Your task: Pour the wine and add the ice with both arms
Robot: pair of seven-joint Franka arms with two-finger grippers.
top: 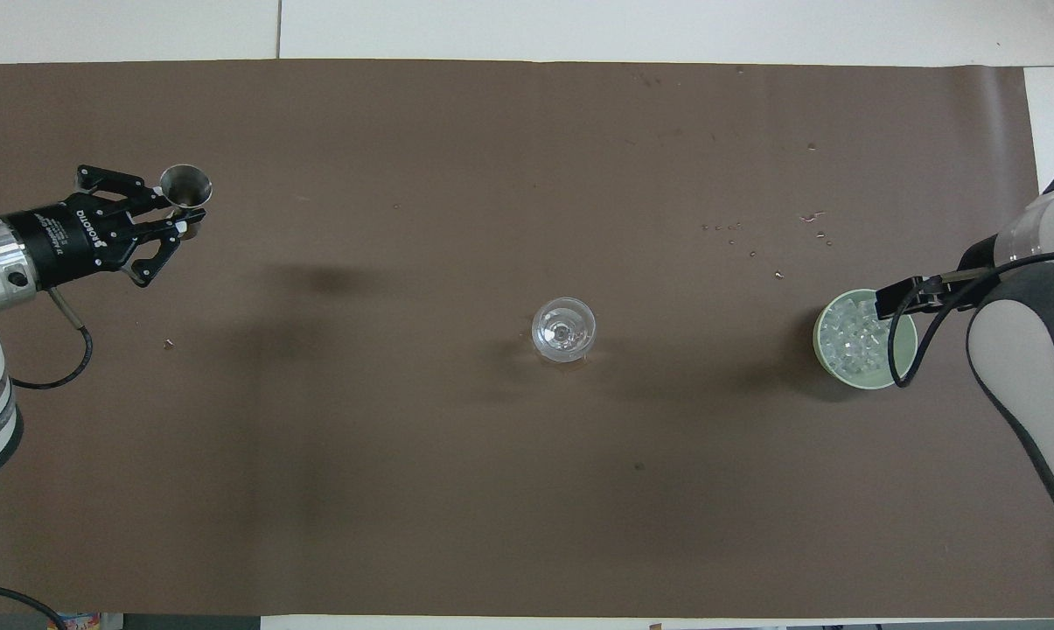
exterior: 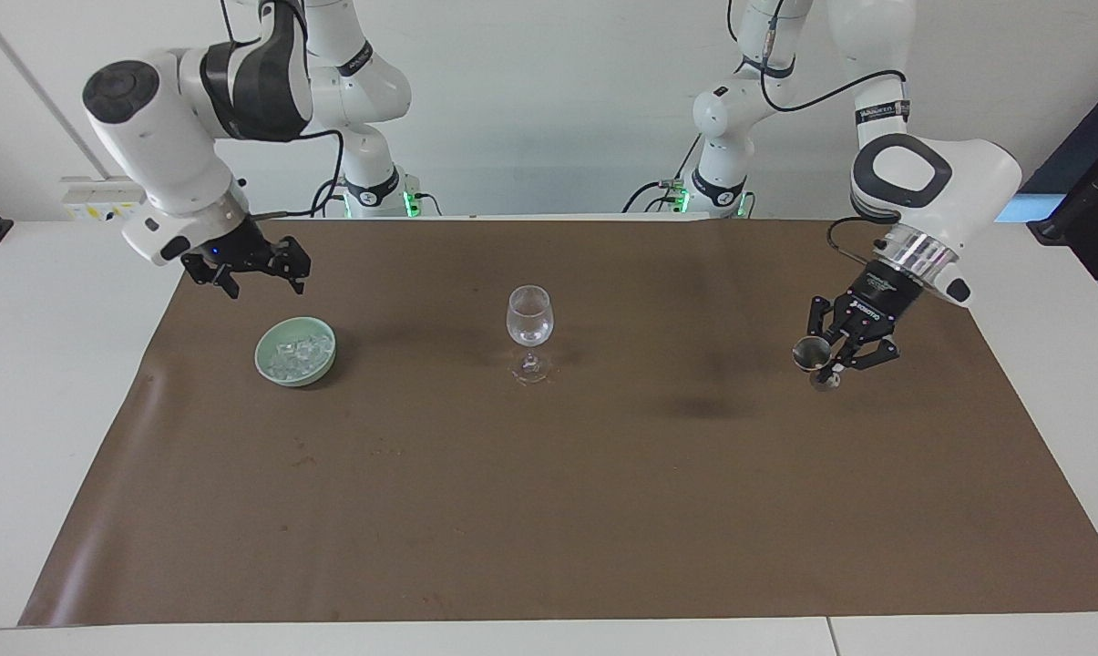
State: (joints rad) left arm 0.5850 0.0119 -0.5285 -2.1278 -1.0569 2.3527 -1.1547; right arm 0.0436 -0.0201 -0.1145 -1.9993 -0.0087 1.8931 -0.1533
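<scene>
I see the ice heaped in its green bowl toward the right arm's end of the surface, the right claw spread open just above it. My left claw grips a steel jigger above bare mat near its own end, well apart from the wine glass at mid-surface.

I see a white tabletop under a brown mat covering most of it, and a plain white wall rising above the mat.
</scene>
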